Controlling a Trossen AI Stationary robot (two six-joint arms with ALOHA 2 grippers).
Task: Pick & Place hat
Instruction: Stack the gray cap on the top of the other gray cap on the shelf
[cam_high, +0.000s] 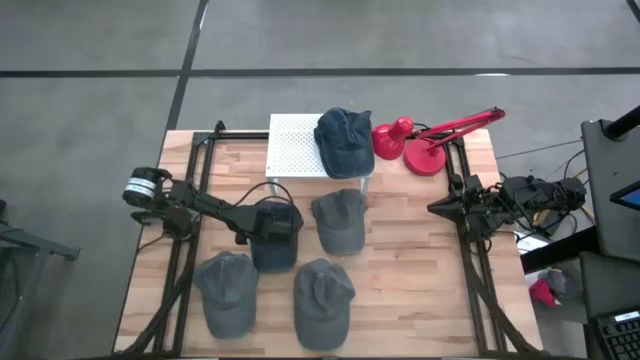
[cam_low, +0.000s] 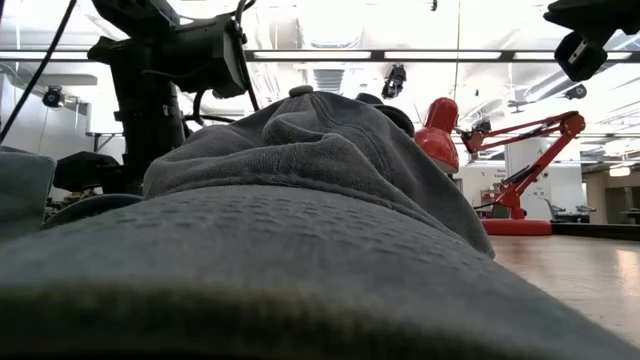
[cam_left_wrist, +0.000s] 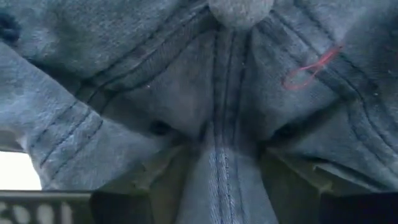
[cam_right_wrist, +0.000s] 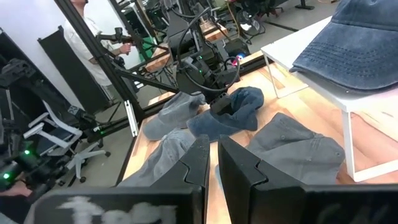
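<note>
A blue denim hat (cam_high: 275, 248) lies on the wooden table left of centre, and my left gripper (cam_high: 272, 222) stands on its crown, pointing down, with its fingers apart. The left wrist view shows only this hat (cam_left_wrist: 124, 74), its top button (cam_left_wrist: 239, 7) and its seams. A second blue hat (cam_high: 344, 140) rests on the white perforated stand (cam_high: 290, 150) at the back. My right gripper (cam_right_wrist: 213, 168) hangs shut and holds nothing at the table's right edge. My left gripper comes down on the hat's crown from above, on the side of the top button. A ridge of cloth along the centre seam (cam_left_wrist: 224, 180) stands between its two fingers (cam_left_wrist: 168, 183). The fingers are apart and meet the cloth on either side. The hat lies on the table.
Three grey hats lie nearby: one right of the blue hat (cam_high: 338, 222), two near the front edge (cam_high: 226, 292) (cam_high: 322, 300). A red desk lamp (cam_high: 425, 145) stands at the back right. In the low view a grey hat (cam_low: 300, 200) fills the foreground.
</note>
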